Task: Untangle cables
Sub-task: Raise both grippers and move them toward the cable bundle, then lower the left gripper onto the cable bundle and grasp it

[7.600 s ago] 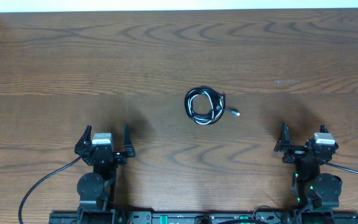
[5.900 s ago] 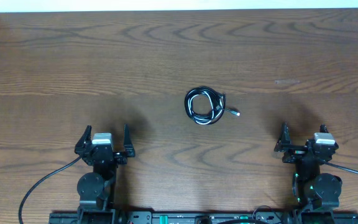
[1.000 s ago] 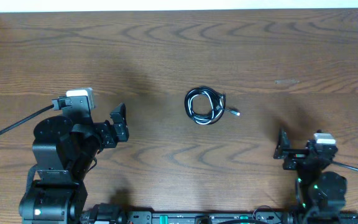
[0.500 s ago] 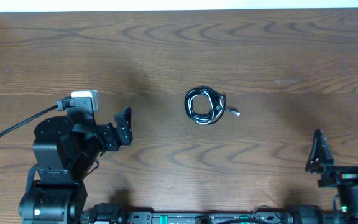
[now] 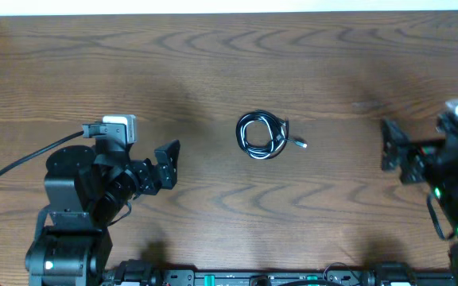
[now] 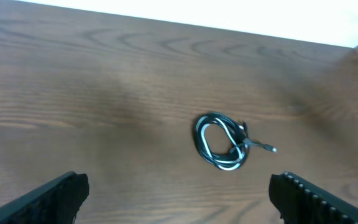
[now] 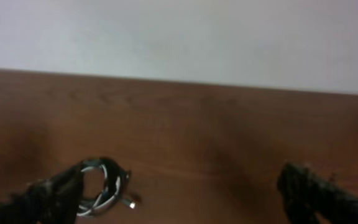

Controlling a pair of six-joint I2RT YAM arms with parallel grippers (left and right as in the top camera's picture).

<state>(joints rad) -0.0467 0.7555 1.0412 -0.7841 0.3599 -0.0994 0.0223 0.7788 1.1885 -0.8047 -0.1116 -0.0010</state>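
1. Left gripper (image 5: 168, 164) and right gripper (image 5: 393, 152) have swung up and turned toward the cables (image 5: 262, 137). These lie unmoved, a small coil in the middle of the table (image 5: 213, 63), with a silver plug (image 5: 300, 144) sticking out rightward.
2. Each gripper hangs well apart from the coil, one on either side.
3. Both have their jaws spread wide, holding nothing.

**Inspector:** Table (image 5: 213, 63), surface finish?

**Recorder:** Dark brown wood, wavy darker grain throughout. Wall (image 5: 213, 5) along the far edge is white.

**Inspector:** Cables (image 5: 262, 137)?

**Recorder:** Black coil, one strand with a whitish sheen. Plug end (image 5: 300, 144) is silver.

**Inspector:** Hardware?

**Recorder:** Left gripper (image 5: 169, 165) and right gripper (image 5: 391, 147) are both black. The left arm carries a pale grey-white block (image 5: 118, 125). A green light (image 5: 437, 192) shows on the right arm.
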